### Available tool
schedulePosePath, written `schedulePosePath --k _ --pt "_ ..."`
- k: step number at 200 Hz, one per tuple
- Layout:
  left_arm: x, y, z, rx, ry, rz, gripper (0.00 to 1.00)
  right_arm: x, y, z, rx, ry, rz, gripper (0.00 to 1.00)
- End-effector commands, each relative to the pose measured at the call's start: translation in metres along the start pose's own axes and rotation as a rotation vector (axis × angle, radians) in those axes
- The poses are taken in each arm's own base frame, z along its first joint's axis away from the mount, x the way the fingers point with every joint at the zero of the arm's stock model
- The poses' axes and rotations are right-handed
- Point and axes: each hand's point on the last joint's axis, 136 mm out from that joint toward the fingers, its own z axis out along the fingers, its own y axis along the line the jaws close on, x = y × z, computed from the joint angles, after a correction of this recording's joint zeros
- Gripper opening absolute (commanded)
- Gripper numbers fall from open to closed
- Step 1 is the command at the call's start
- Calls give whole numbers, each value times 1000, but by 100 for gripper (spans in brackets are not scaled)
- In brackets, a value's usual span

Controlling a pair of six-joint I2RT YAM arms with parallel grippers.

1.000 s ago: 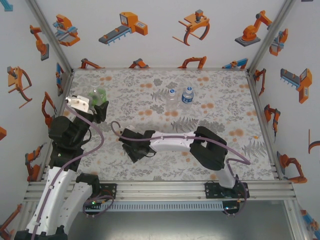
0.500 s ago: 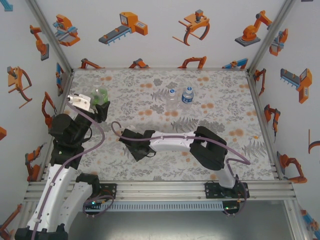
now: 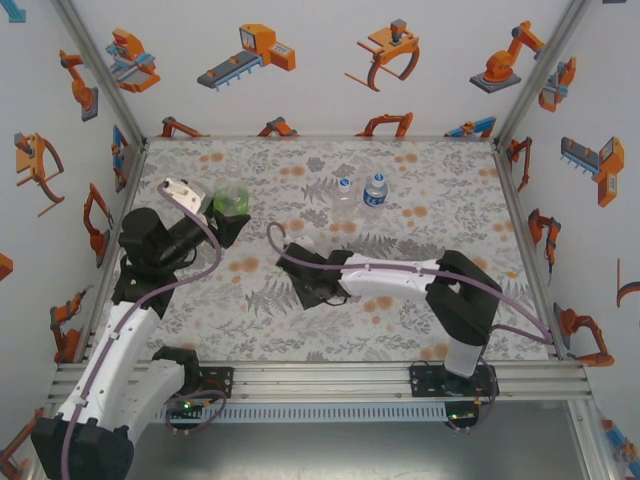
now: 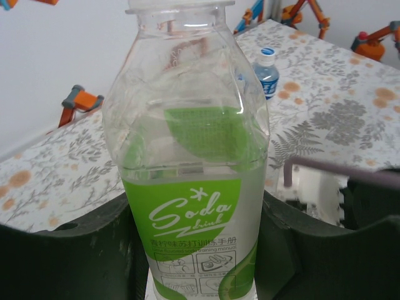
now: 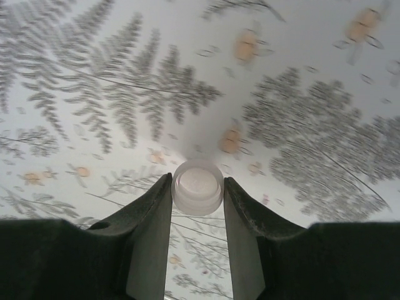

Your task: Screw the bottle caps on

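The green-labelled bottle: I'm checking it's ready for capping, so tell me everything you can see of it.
The green-labelled bottle is clear thin plastic, dented at the shoulder, seemingly empty, with a green wrap reading "Soda" in white script. It stands upright in the left wrist view, clamped at label height between the dark fingers of the left gripper, over the far-left part of the floral mat. Its mouth is cropped off, so capped or not I cannot tell; its base is hidden.

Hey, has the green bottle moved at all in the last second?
Yes. The green bottle, clamped in the left gripper, has shifted right, closer to the standing blue-label bottle.
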Motion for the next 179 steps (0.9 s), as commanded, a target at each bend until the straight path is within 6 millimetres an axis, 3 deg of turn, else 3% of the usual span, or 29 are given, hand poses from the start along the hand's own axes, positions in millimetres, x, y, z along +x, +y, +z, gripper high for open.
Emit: schedulePosePath --k 1,40,75,126,179 --pt "-25 -26 0 137 -80 79 0 2 -27 -6 27 -18 85 33" --pt "-9 -62 4 254 -50 181 0 17 -65 -10 43 -27 187 33" --pt "-7 -85 4 363 -78 208 0 25 -82 -5 69 -13 212 34" --pt "-6 -93 5 427 -86 188 0 25 -84 -3 74 -9 216 43" --pt "-8 -94 3 425 -89 190 0 12 -78 -17 43 -37 224 46"
